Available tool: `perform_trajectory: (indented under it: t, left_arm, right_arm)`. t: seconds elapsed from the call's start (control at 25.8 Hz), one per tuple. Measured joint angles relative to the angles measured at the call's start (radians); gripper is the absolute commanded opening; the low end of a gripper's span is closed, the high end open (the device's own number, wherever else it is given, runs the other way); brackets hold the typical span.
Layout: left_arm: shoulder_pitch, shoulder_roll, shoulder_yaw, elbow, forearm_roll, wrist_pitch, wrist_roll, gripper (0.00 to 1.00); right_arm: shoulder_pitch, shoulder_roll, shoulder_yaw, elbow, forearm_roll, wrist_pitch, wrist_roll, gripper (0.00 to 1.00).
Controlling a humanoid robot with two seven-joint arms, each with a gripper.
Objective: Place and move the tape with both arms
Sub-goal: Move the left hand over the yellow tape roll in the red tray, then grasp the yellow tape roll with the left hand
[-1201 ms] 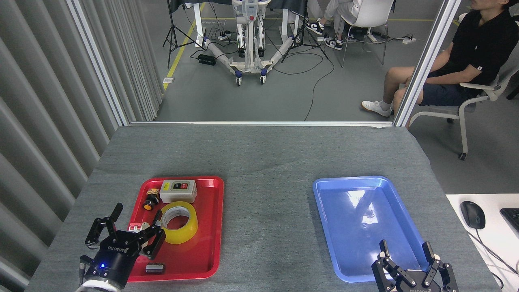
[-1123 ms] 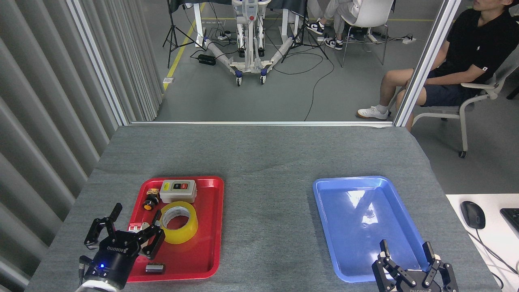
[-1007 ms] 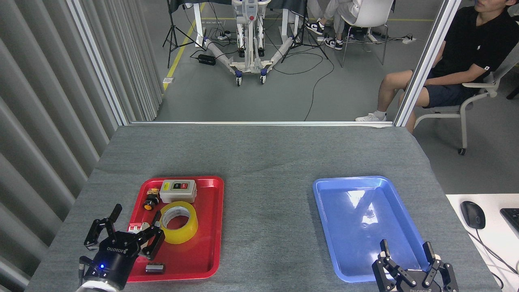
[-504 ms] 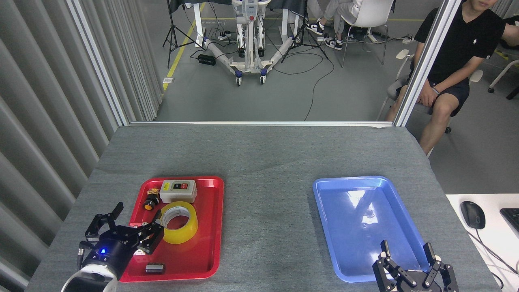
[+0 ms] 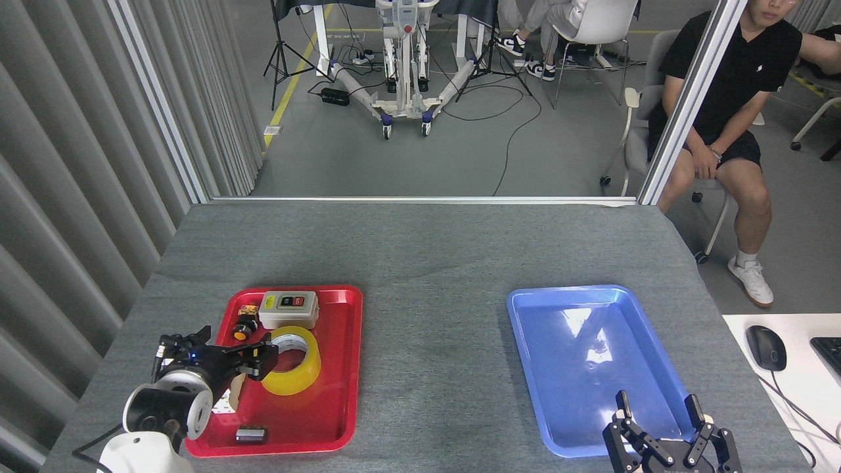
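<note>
Tape: the tape point(image 5: 292, 360) sat flat on its side in the red tray point(image 5: 335, 401), core hole facing up, just in front of the white switch box point(image 5: 288, 309).
Left gripper: the left gripper point(image 5: 220, 351) was right at the roll's left edge, fingers point(image 5: 261, 359) spread, nothing in it that I could see. From the head view I couldn't tell if a finger was over the core hole or only beside the rim.
Right gripper: the right gripper point(image 5: 663, 424) was parked high at the near end of the blue tray point(image 5: 525, 368), fingers splayed, empty.
Step as I read it: closing in for the pick on the left side, roll not yet lifted.
How I'd have done it well: one finger into the core and the others outside the wall, so the squeeze lands on cardboard, not slick tape.
Watch out: small orange-and-black part point(image 5: 244, 326) and the switch box sat close behind, so I'd have kept the wrist low and approached from the near side.
Lift: straight up before heading anywhere, or the tray lip could catch it.
</note>
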State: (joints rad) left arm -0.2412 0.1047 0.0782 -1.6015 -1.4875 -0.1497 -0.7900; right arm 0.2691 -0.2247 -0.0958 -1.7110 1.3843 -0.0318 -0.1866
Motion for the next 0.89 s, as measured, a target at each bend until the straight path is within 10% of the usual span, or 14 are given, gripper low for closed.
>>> perform_trajectory:
  t: [0.89]
  left_arm:
    - [-0.356, -0.026, -0.158, 0.495, -0.123, 0.034, -0.074, 0.99]
  right_arm:
    - [-0.005, -0.003, 0.002, 0.012, 0.006, -0.004, -0.001, 1.00]
